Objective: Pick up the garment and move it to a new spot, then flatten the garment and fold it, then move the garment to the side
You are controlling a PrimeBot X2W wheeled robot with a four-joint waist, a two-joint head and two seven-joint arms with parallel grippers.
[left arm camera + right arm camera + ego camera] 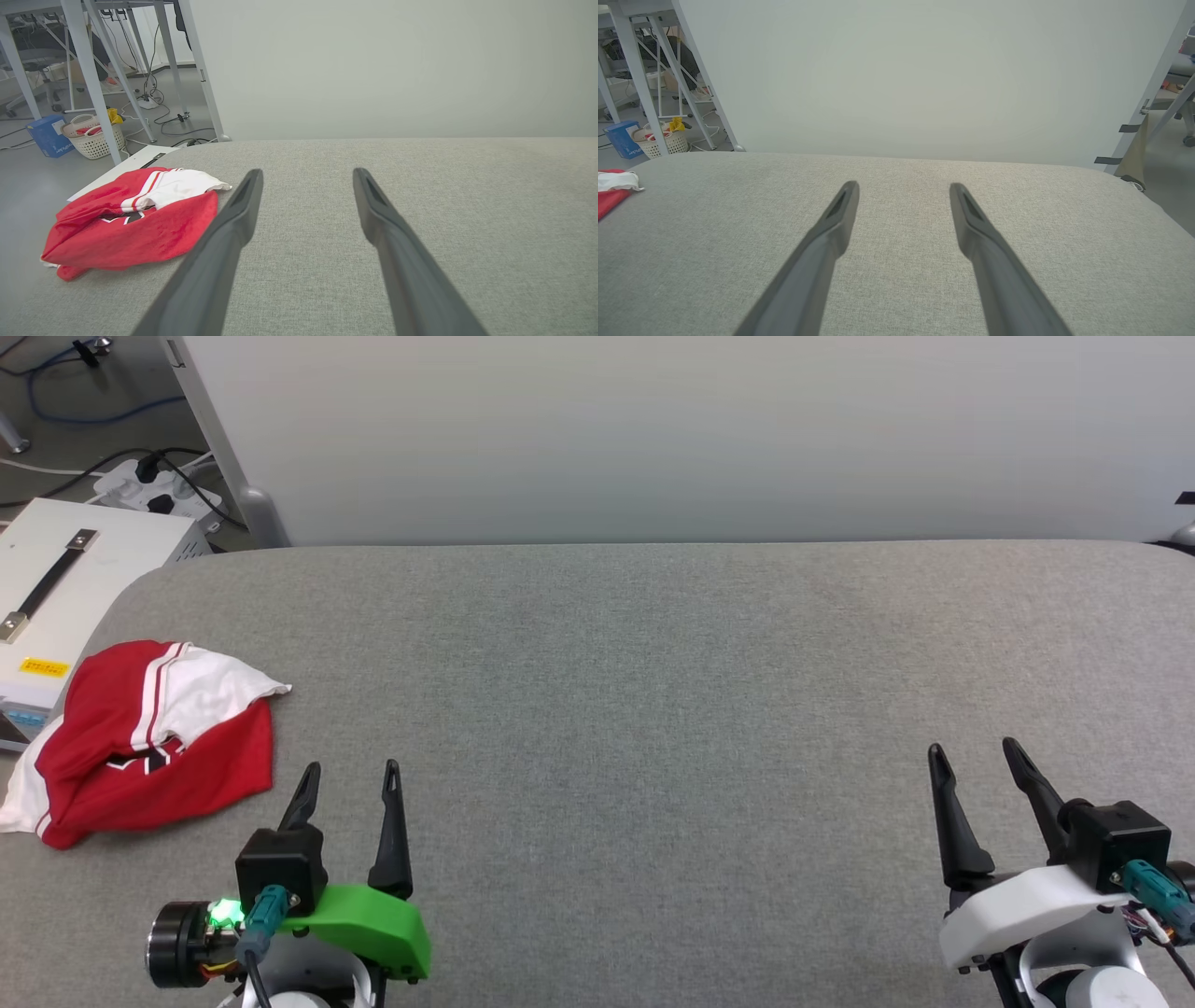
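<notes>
The garment [149, 747] is a red jersey with a white sleeve and striped trim, lying crumpled at the left edge of the grey table [653, 709]. A bit of black print shows in its folds. My left gripper [351, 775] stands open just to the right of it, near the front edge, holding nothing. In the left wrist view the garment [135, 224] lies left of the open gripper [306, 175]. My right gripper [974, 753] is open at the far right, empty. The right wrist view catches the garment's edge [612, 191] far left of that gripper [903, 186].
A white box [65, 579] with a black handle sits off the table's left edge, beside cables and a power strip [154, 485]. A pale wall panel [691, 429] rises behind the table. A basket [93, 137] and a blue box [46, 135] stand on the floor.
</notes>
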